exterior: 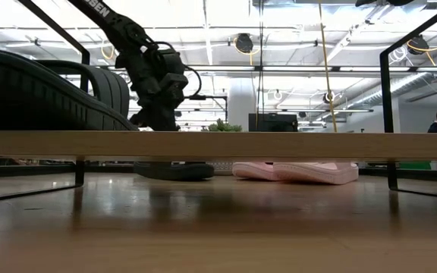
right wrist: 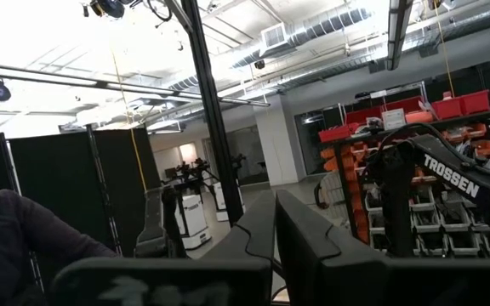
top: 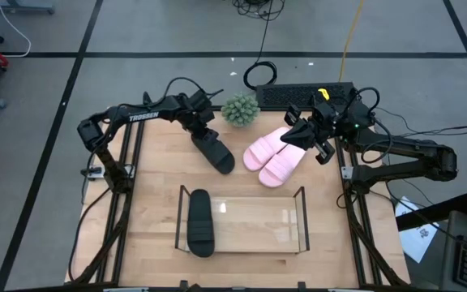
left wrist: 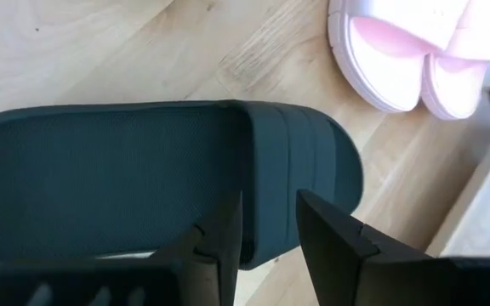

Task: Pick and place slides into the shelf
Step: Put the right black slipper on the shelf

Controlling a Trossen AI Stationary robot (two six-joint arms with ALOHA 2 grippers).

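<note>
"TROSSEN" reads on the left arm's link. Left gripper (top: 203, 132) sits over the heel end of a black slide (top: 215, 152), fingers (left wrist: 219, 246) parted above it; slide lies behind the shelf (top: 242, 219), long axis diagonal, far end toward shelf. Pink slides (top: 271, 156) just beside it; 2nd black slide (top: 200, 221) in shelf's left end. Right gripper (top: 305, 135), fingers together, over pink pair.

Grey floor (top: 136, 32) w/ dark tape lines around light wood counter (top: 160, 203). Bright ceiling strip lights (exterior: 294, 45), exposed ducts (right wrist: 313, 34), black partitions (right wrist: 58, 187), racks w/ red bins (right wrist: 449, 106).
</note>
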